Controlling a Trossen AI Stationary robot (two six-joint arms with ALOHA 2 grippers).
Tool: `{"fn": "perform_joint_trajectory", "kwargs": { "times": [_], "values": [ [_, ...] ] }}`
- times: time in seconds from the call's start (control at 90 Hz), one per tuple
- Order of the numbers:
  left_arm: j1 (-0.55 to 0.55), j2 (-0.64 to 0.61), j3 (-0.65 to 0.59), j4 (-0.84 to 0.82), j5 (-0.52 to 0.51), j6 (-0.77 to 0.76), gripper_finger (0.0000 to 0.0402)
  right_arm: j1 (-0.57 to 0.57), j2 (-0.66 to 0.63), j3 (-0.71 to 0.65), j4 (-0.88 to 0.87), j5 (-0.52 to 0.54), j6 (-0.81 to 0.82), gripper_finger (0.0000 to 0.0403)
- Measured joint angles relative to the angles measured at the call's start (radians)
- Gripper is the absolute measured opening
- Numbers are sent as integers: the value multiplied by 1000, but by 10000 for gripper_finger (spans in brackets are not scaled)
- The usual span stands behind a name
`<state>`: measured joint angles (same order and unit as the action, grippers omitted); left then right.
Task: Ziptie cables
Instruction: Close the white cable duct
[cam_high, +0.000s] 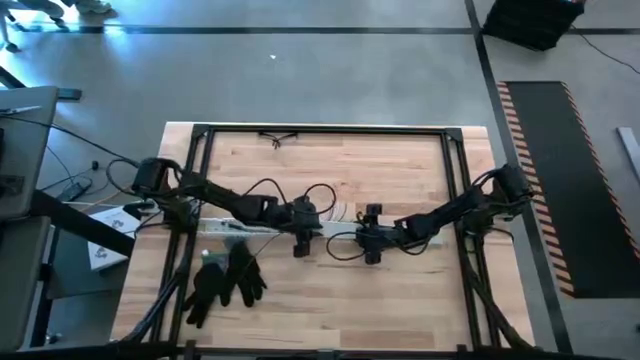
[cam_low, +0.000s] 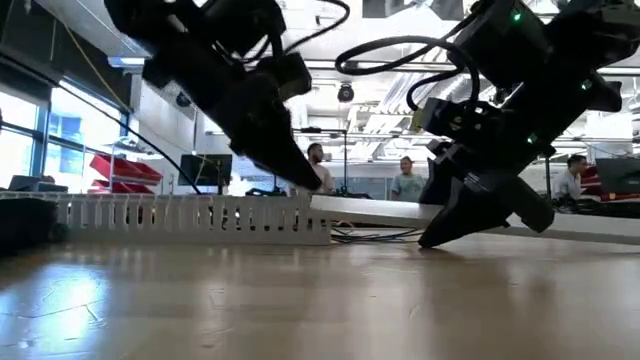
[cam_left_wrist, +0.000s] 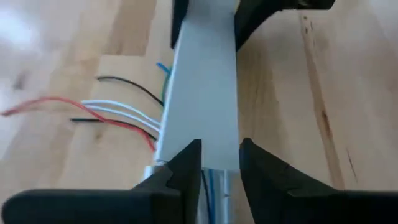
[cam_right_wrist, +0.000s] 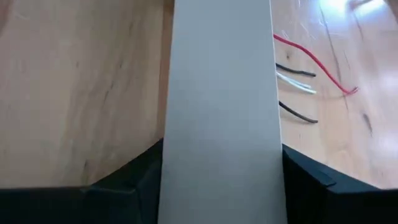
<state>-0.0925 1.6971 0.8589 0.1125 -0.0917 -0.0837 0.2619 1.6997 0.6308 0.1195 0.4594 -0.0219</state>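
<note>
Table (cam_high: 400, 290): wooden top, both arms meet over its middle. A long pale flat strip (cam_right_wrist: 221, 112), seemingly the cover of the white slotted channel (cam_low: 190, 220), runs between the two grippers.

Step in hand, as I judge it: handling this strip over the channel, not yet any zip-tying. To do it well, both ends should stay level and in line with the channel, and the strip should be kept clear of the wire ends so none get pinched.

Right gripper (cam_right_wrist: 221, 186): fingers (cam_right_wrist: 124, 180) spread wide, one on each long edge of the strip, closed onto its full width. In the low view the arm tilts steeply down, tip near the table.

Left gripper (cam_left_wrist: 219, 171): fingers (cam_left_wrist: 177, 174) parted only narrowly, the strip's end lying in or just above the gap; I cannot tell whether they pinch it. Arm also pitched down towards the channel's end.

Cables (cam_left_wrist: 121, 115): thin red, white, black and blue wires fan out from under the strip, just beyond the left fingers. A pair of black gloves (cam_high: 225, 280) lies well apart.
</note>
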Motion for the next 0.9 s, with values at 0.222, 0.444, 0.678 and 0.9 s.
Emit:
{"fn": "perform_joint_trajectory", "kwargs": {
  "times": [0.222,0.444,0.678,0.9],
  "values": [
    [-17,-153,15,-187,-3,73,131,-10,-129,9,-163,-43,19,208],
    [-58,-227,-12,-218,-123,121,133,-43,-258,27,-248,-151,17,209],
    [-45,-153,-96,-37,-68,104,154,-72,-264,27,-294,-239,42,210],
    [-32,-32,-99,140,-57,180,214,-72,-265,27,-346,-274,100,211]
  ]
}}
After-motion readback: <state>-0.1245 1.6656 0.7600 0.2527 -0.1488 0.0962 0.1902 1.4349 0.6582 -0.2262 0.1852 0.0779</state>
